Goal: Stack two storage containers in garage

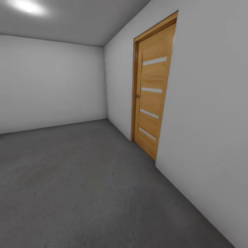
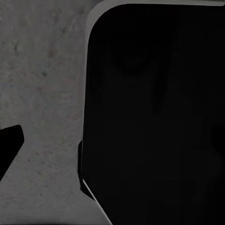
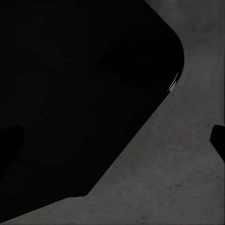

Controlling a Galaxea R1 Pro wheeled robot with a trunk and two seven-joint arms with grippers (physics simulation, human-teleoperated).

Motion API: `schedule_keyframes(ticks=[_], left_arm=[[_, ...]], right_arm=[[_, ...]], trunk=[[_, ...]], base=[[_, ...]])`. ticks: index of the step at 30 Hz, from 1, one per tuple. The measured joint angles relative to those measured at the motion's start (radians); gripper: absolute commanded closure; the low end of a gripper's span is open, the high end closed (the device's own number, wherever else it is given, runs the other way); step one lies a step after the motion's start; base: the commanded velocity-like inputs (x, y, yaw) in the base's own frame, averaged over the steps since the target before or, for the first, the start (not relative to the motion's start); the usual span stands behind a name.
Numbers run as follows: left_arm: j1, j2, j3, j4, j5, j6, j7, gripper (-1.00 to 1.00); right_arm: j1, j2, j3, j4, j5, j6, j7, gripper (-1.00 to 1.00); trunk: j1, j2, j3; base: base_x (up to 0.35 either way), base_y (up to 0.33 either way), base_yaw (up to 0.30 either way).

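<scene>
The two storage containers are out of view. I am in the garage, a bare room with white walls (image 1: 51, 82) and a dark grey concrete floor (image 1: 86, 182). In the left wrist view, one dark fingertip (image 2: 10, 143) of my left gripper (image 2: 112, 145) sits at the frame's edge over the floor, with nothing between the fingers. In the right wrist view, my right gripper (image 3: 112, 140) also stands open and empty, one fingertip (image 3: 218, 140) showing at the edge. A large black part of the robot's body (image 2: 159, 117) lies behind both grippers.
A honey-coloured wooden door (image 1: 153, 89) with horizontal planks and pale strips stands shut in the right wall (image 1: 210, 113). The back wall meets the right wall at a corner (image 1: 105, 82). A ceiling light (image 1: 27, 6) glows at the upper left.
</scene>
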Motion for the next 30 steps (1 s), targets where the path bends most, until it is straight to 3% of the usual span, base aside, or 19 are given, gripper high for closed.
schedule_keyframes(ticks=[9, 16, 30], left_arm=[[0.000, 0.000, 0.001, 0.000, 0.005, 0.000, 0.000, -1.00], [0.000, 0.002, 0.000, 0.000, 0.045, 0.000, 0.000, -1.00], [0.000, 0.000, 0.000, 0.000, 0.048, 0.000, 0.000, -1.00]], right_arm=[[0.000, 0.000, 0.000, 0.000, 0.000, 0.000, 0.000, -1.00], [0.000, 0.000, 0.000, 0.000, 0.000, 0.000, 0.000, -1.00], [0.000, 0.000, 0.000, 0.000, 0.000, 0.000, 0.000, -1.00]], trunk=[[0.000, 0.000, 0.000], [-0.001, 0.000, 0.000], [-0.001, 0.000, 0.000]], base=[[0.041, 0.000, 0.249], [0.301, 0.000, 0.019], [0.317, 0.000, 0.000]])
